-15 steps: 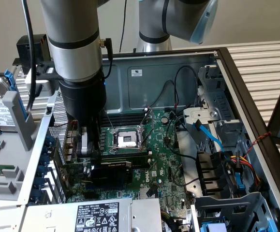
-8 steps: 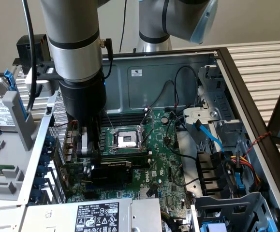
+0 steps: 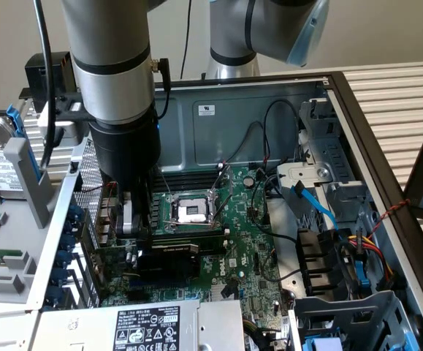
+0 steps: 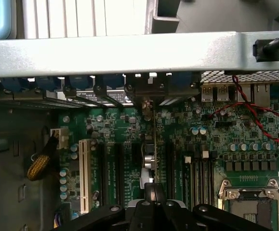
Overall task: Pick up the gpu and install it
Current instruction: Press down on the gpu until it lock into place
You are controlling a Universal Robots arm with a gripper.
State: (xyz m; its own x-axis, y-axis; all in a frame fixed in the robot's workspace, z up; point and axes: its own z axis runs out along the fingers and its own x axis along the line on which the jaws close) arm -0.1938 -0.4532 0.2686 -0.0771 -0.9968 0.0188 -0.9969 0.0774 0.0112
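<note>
Green motherboard [image 3: 248,241], black-shrouded gpu [image 3: 169,257]

**Our arm stands upright, gripper closed**

We see our arm [image 3: 116,88] pointing straight down, its grey and black wrist section vertical. At its lower end our gripper [image 3: 132,228] has its fingers drawn together. In the wrist view our gripper [image 4: 153,192] shows as dark fingers meeting at the middle.

White label [image 3: 148,325] with certification marks on the power supply [image 3: 134,327] at 6 o'clock, print unreadable, small white sticker [image 3: 207,110] on the case wall [image 3: 226,135] at 12 o'clock, unreadable.
</note>
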